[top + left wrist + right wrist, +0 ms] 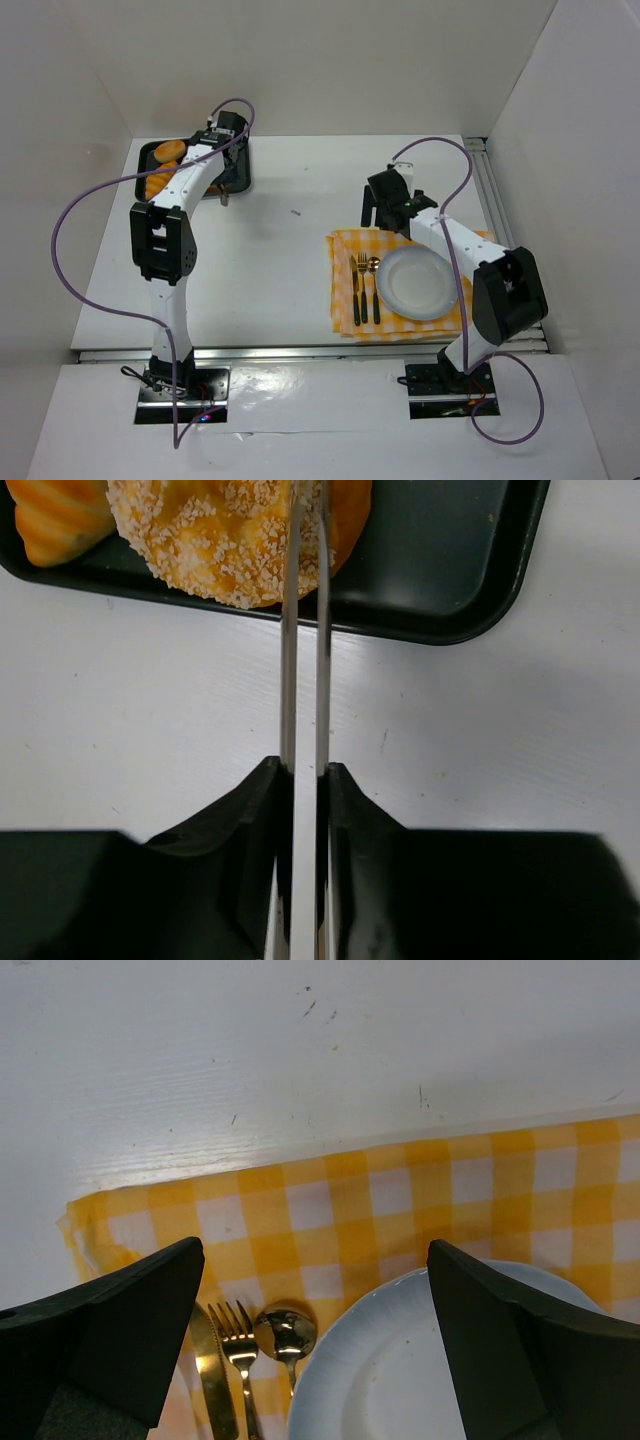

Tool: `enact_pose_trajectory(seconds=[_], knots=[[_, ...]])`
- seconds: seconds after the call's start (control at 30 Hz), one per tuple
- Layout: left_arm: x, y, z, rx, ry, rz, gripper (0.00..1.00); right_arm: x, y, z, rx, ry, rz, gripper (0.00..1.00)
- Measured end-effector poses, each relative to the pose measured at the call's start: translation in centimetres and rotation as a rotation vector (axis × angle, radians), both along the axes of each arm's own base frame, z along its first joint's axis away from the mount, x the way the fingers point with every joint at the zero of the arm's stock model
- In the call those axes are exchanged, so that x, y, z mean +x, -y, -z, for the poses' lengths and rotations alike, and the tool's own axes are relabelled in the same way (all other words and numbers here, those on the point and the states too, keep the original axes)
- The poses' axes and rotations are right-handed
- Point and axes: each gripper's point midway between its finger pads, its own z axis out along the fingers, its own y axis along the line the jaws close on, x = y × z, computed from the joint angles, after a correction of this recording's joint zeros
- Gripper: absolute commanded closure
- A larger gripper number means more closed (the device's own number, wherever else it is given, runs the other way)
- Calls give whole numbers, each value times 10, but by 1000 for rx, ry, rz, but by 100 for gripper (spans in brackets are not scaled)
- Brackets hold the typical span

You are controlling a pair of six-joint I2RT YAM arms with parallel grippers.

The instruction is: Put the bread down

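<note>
At the far left corner of the table, my left gripper (303,770) is clenched on a pair of thin metal tongs (289,680). Their two blades run almost parallel, with only a sliver of gap between them, out over the dark tray (470,590). The bread (200,540) lies in that tray, a round golden-orange bun under a pale, grainy crust, its near edge close to the tray rim and a striped roll (55,520) just beside it. The blades cross the bun's right side. I cannot tell from my wrist view whether they pinch it or merely lie across it.

My worry is the hold. Blades this narrow, set this close together, would catch only a thin slice of a wide, soft bun, so it could swivel, tear or drop on the lift. The crust looks ready to shed. A low lift might also snag the rim or drag the roll along.

The plate (417,283) waits well apart on the checked cloth (400,1190), where my right gripper (315,1260) hangs spread wide, holding nothing.
</note>
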Motion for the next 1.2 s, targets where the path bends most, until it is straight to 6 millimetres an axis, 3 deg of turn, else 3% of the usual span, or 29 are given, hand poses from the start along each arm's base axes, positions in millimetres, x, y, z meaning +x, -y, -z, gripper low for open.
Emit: enact_pose_trajectory(seconds=[0.23, 0.43, 0.5, 0.7, 0.83, 0.93, 1.0, 1.2], knots=[[0, 0, -1, 0, -1, 0, 100, 4, -5, -3, -3, 6, -13, 0], [-4, -6, -18, 23, 29, -19, 100, 5, -6, -6, -1, 12, -17, 0], [-6, -10, -33, 36, 60, -31, 100, 5, -8, -6, -2, 12, -22, 0], [-18, -15, -103, 52, 219, -56, 100, 5, -14, -9, -3, 17, -34, 0], [-29, -4, -144, 39, 313, -25, 100, 4, -14, -15, -6, 20, -34, 0], [-39, 20, -161, 25, 348, 48, 100, 7, -14, -38, 3, 64, -26, 0], [-52, 47, -160, -6, 345, 124, 100, 8, -11, -68, 15, 126, -10, 0], [-103, 129, -128, -126, 236, 384, 100, 6, 23, -179, 53, 371, 166, 0]])
